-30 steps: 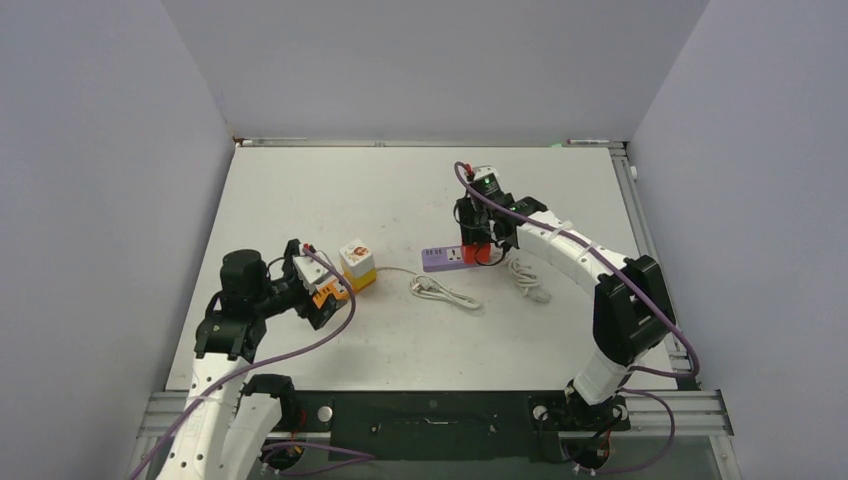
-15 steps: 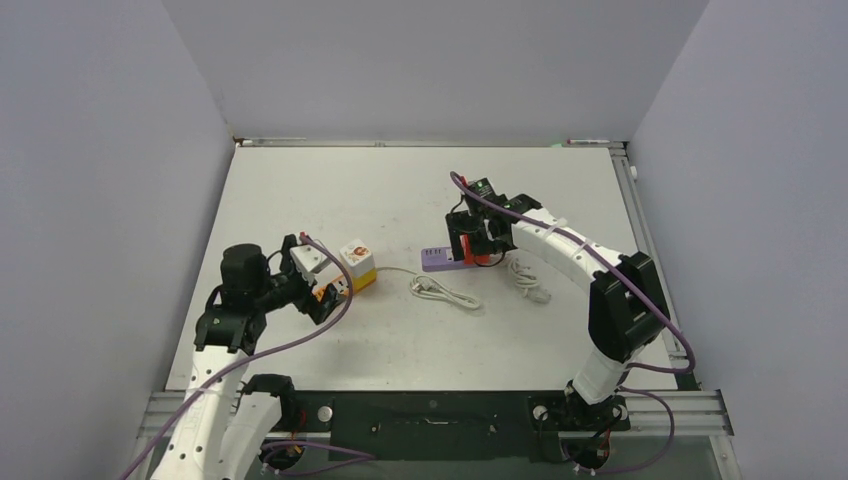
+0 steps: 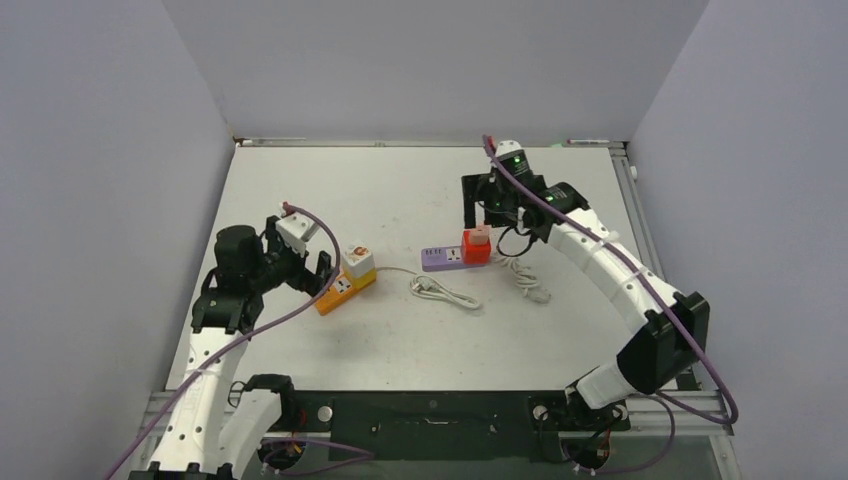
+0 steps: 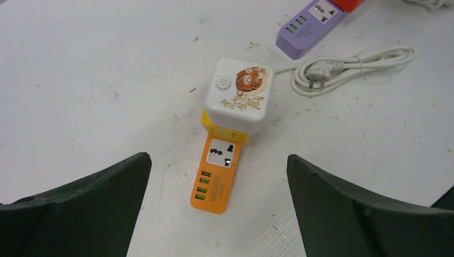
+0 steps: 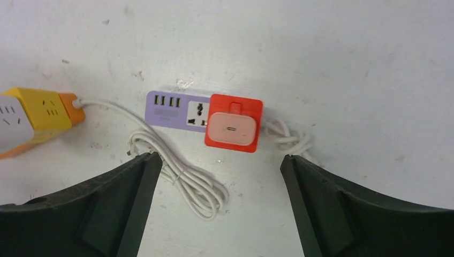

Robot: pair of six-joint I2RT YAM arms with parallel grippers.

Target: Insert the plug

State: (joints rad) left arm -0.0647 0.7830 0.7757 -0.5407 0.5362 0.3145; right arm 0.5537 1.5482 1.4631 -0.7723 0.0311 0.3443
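A red plug with a pink top (image 5: 234, 123) stands in the right end of the purple power strip (image 5: 171, 110). My right gripper (image 5: 220, 158) hangs open above it, its jaws wide apart and touching nothing. In the top view the red plug (image 3: 477, 246) sits just below the right gripper (image 3: 483, 212). An orange power strip (image 4: 217, 174) lies under a white cube plug with a tiger picture (image 4: 240, 95). Open and empty, my left gripper (image 4: 217, 160) is raised over the strip's near end and stands left of it in the top view (image 3: 300, 260).
A coiled white cable (image 5: 187, 182) lies on the table in front of the purple strip, running to the orange strip (image 3: 335, 293). A second white cable bundle (image 3: 528, 278) lies right of the red plug. Grey walls enclose the table on three sides.
My right gripper opened, let go of the red plug and rose away toward the back. My left gripper shifted a little toward the back, still near the orange strip.
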